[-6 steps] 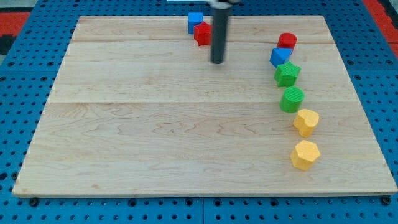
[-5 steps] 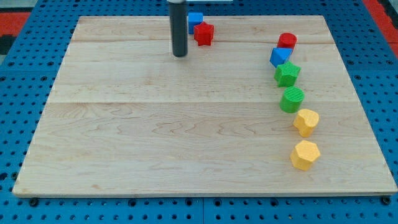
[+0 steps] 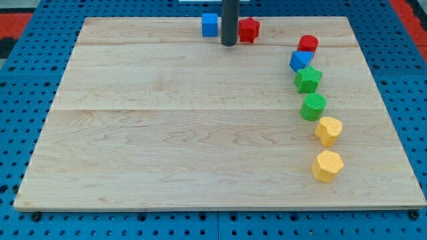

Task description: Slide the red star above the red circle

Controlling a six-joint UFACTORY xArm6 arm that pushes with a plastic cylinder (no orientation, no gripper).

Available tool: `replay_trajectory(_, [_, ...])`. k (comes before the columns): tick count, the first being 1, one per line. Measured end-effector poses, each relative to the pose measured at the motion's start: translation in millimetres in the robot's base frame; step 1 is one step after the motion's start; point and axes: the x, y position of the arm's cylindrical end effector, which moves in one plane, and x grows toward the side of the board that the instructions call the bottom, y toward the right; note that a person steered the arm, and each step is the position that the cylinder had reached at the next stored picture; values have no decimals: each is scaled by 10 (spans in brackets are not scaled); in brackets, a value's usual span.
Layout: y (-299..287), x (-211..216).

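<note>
The red star [image 3: 249, 30] lies near the board's top edge, right of centre. My tip [image 3: 229, 43] is just to its left, between it and a blue square block [image 3: 210, 25]. The rod hides the star's left edge, so I cannot tell if it touches. The red circle [image 3: 308, 45] sits at the top of a column of blocks at the view's right, to the right of the star and slightly lower.
Below the red circle run a blue triangle-like block [image 3: 301, 61], a green star [image 3: 308, 79], a green round block [image 3: 313, 106], and two yellow blocks [image 3: 328, 130] [image 3: 327, 165]. The wooden board [image 3: 167, 133] lies on a blue pegboard.
The red star has slid right, away from the blue square. My tip swung left, then came back right to stand between the two.
</note>
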Motion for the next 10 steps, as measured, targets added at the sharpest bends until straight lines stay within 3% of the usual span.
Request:
replay_trajectory(1, [33, -234])
replay_trajectory(3, [950, -249])
replay_trajectory(4, [485, -376])
replay_trajectory(6, [898, -691])
replay_trajectory(10, [2358, -449])
